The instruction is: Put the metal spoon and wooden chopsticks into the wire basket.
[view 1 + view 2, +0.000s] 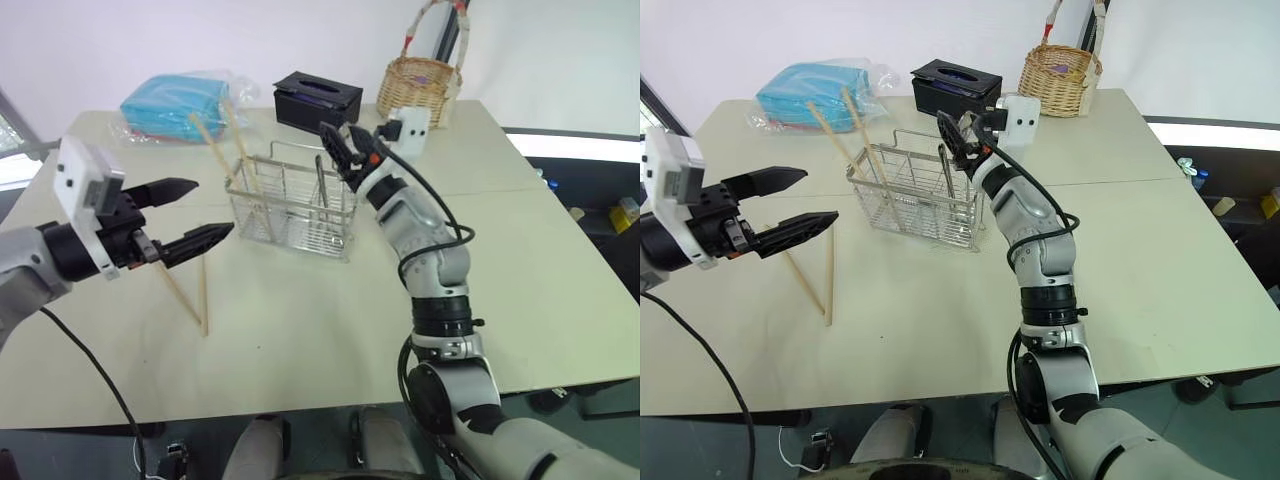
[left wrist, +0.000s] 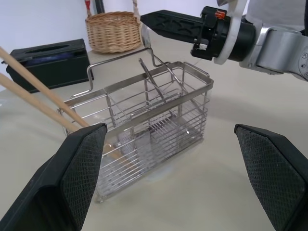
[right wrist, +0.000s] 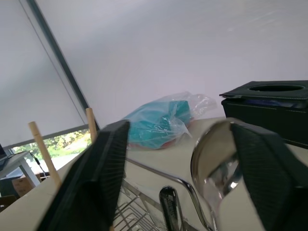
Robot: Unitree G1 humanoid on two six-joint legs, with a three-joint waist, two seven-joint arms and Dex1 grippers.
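Spoon [image 2: 153, 82] standing in wire basket [image 1: 290, 205] mid-frame; right end effector [image 1: 338, 148] hovering above, fingers apart; left end effector [image 1: 195, 212] gaping, empty.

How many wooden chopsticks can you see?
4. Two wooden chopsticks stand tilted in the wire basket, at its end nearer the left gripper. Two more lie on the table beside that end of it.
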